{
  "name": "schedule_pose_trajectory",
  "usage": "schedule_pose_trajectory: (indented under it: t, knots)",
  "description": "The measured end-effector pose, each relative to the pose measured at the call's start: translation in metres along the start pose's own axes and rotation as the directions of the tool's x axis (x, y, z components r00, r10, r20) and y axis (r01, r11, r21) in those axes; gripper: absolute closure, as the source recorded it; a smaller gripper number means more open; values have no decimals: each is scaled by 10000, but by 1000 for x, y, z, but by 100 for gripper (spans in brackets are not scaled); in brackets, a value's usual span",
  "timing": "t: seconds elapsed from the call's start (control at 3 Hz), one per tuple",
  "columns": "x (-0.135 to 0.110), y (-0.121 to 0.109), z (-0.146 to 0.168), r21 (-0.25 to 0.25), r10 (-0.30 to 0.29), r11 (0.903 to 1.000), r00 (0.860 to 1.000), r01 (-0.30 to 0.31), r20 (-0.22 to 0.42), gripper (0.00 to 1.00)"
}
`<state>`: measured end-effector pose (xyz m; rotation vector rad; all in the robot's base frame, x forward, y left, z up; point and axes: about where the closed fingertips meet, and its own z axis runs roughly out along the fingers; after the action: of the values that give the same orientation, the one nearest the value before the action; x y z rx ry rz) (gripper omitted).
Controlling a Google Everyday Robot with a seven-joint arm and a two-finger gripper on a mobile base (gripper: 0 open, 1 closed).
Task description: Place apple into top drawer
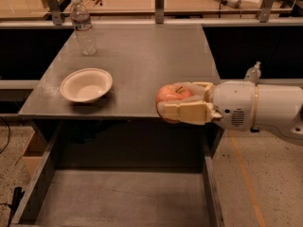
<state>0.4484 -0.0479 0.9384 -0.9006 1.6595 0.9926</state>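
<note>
Right now my end effector (164, 102) hangs at the front edge of the counter (142, 56), toward its right corner, reaching in from the right on my thick white arm (265, 110). Its two cream-coloured fingers (187, 113) are clamped around the apple (170, 92). One finger runs along the far side of the fruit and the other along the near side, and both press against the skin. The gap between them is only as wide as the apple itself.

The apple is red-orange with a paler yellowish patch on top, and a short dark stem points upward. Only its top and left side show, as the fingers cover the rest. It is held well above counter height and overlaps the counter's front lip. It does not touch the surface but rides well clear of it.

Below and in front, the top drawer (123, 197) stands pulled out, showing its flat grey bottom and low side walls, with the apple up above its level, not inside.

A white bowl (86, 84) sits upright on the left of the counter near the front edge, well apart from the apple. A clear water bottle (83, 26) stands at the back left.
</note>
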Motion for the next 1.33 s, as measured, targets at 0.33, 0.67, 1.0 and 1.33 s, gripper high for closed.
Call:
schedule_pose_trajectory:
  t: [0.33, 0.67, 1.0, 1.33]
  knots:
    - [13, 29, 12, -419, -12, 9991, 9992, -5, -405, 100]
    - [64, 68, 36, -669, -222, 9977, 9934, 147, -1128, 100]
    - [116, 96, 64, -1025, -556, 9940, 9811, 370, -1852, 100]
    - [171, 100, 95, -1269, -997, 9895, 9636, 697, -2481, 100]
